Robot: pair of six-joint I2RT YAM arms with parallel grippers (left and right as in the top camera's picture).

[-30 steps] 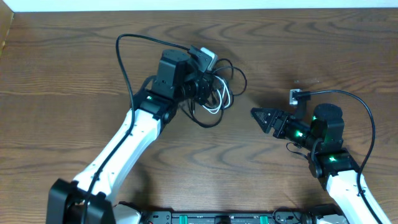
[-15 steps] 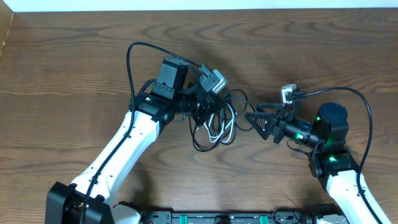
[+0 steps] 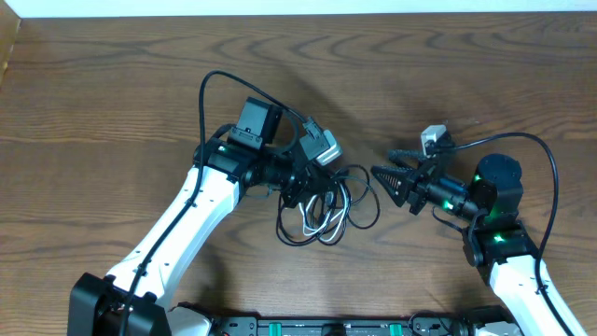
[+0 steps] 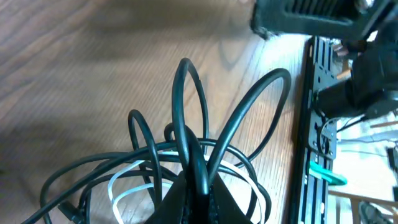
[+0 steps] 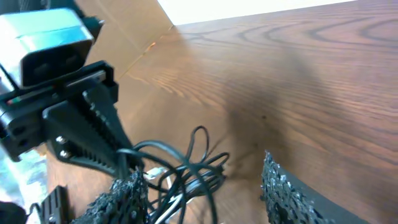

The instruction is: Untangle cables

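Observation:
The cables [image 3: 322,217] form a tangle of thin black loops with one white cord [image 3: 328,213] woven through, held up above the wooden table just right of centre. My left gripper [image 3: 297,187] is shut on the black loops at the tangle's top left. In the left wrist view the jaws [image 4: 198,194] pinch upright black loops [image 4: 186,106], and the white cord [image 4: 118,180] curls below them. My right gripper [image 3: 381,175] points left at the tangle's right side. It is open, and cable loops [image 5: 193,168] lie between its fingers [image 5: 124,196], close to the left one.
Each arm's own thick black cable arches over it, the left one [image 3: 210,103] and the right one [image 3: 546,163]. A black rail [image 3: 326,327] runs along the table's near edge. A cardboard edge [image 3: 9,42] stands at the far left corner.
The left gripper carried the tangle toward the near side and slightly right. The right gripper rose a little, and its fingers came closer together.

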